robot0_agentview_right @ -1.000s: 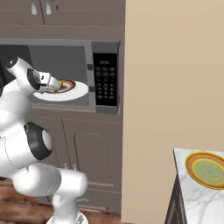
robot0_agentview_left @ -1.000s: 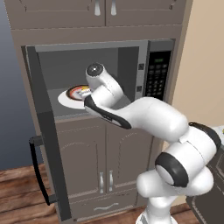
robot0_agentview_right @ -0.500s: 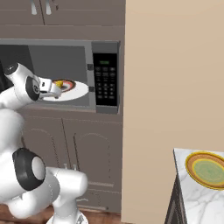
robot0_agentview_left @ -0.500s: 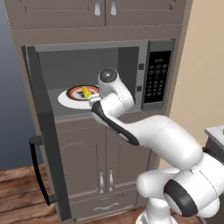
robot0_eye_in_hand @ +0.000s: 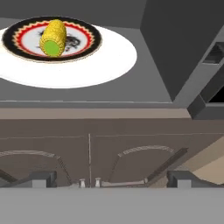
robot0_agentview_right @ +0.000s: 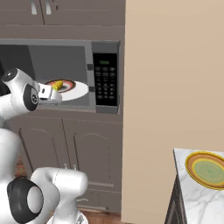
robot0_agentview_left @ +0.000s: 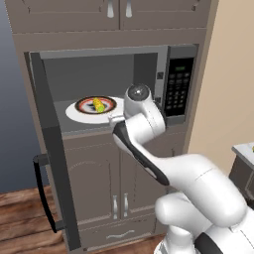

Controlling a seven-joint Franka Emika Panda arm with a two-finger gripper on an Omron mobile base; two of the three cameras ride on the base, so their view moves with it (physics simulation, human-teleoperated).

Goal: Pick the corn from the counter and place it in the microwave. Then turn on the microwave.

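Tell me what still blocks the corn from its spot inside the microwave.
Nothing visible does. The corn already lies on a dark-rimmed dish, which sits on the white plate inside the microwave. The door hangs wide open, and the open gripper is outside the cavity, holding nothing.

Hidden / cut-off bits

Keypad (robot0_agentview_left: 175, 92) labels too small to read. Counter (robot0_agentview_right: 199, 192) cut by right + bottom edges, only a corner in view. Microwave (robot0_agentview_right: 65, 74) left part behind arm in right base view; white plate (robot0_eye_in_hand: 87, 61) clipped at hand view's left edge.
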